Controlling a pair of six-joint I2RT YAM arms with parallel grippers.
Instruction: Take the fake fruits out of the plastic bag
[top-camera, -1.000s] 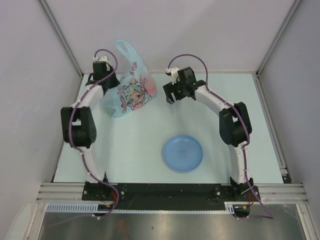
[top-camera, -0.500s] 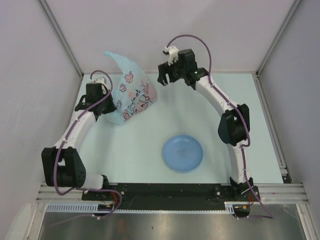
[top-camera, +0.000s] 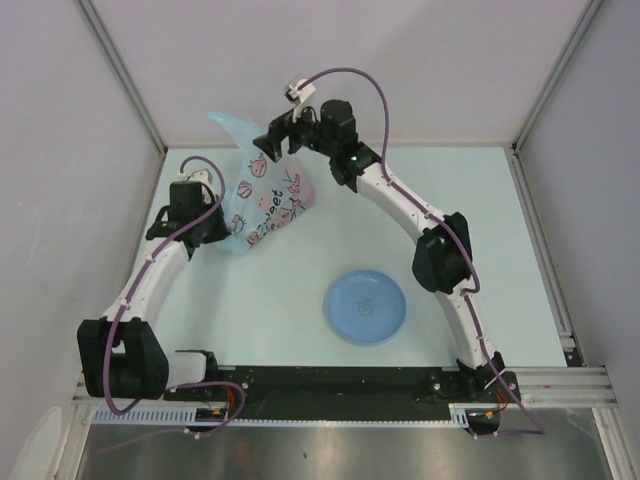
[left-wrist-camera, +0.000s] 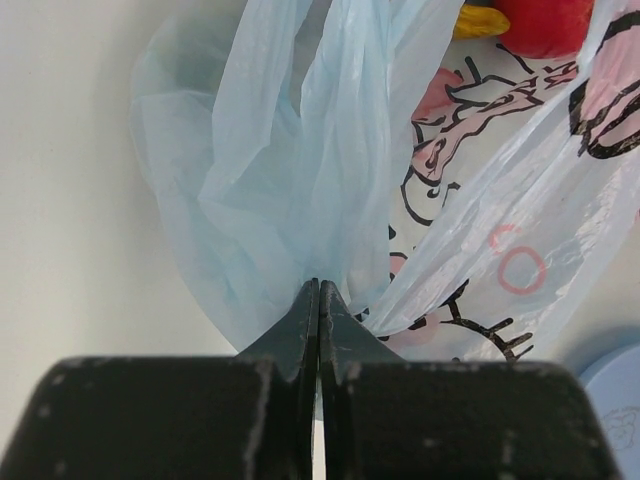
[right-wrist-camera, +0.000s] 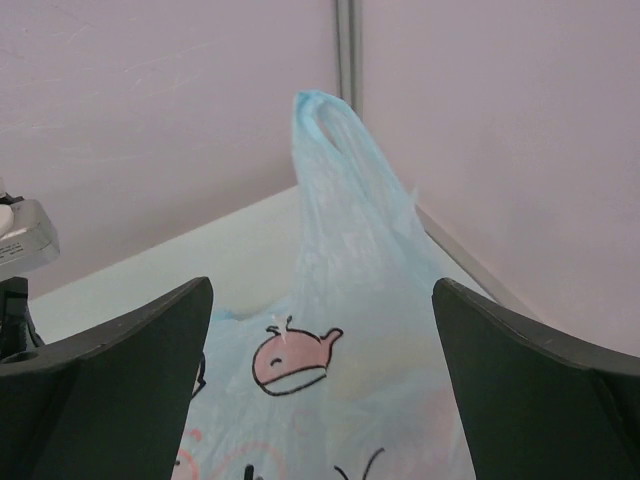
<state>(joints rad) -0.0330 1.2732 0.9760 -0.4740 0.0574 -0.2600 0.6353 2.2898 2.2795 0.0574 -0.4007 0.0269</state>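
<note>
Round blue plate (top-camera: 366, 307) lies nearest the bases. Left gripper (left-wrist-camera: 318, 300) is pinched shut on the thin light-blue printed plastic bag (top-camera: 265, 200) at far left of the table (top-camera: 480, 220). Red and yellow fake fruits (left-wrist-camera: 540, 18) sit inside. Right gripper (top-camera: 275, 140) is spread wide over the bag's far edge.

L gripper (left-wrist-camera: 318, 300): jaws pressed together w/ no gap, pinching a gathered fold of the bag (left-wrist-camera: 290, 160). Bag film is thin, light blue and see-through, bunched into long creases fanning away from the pinch. Printed side lies to the jaws' right: black line art, pink patches, a pink ring. Inside the bag are a red fruit (left-wrist-camera: 545, 20) and, touching it, a yellow piece (left-wrist-camera: 478, 20). Pale tabletop (left-wrist-camera: 70, 250) left of bag. Blue plate (left-wrist-camera: 615, 395) rim near bag, right of jaws.
</note>
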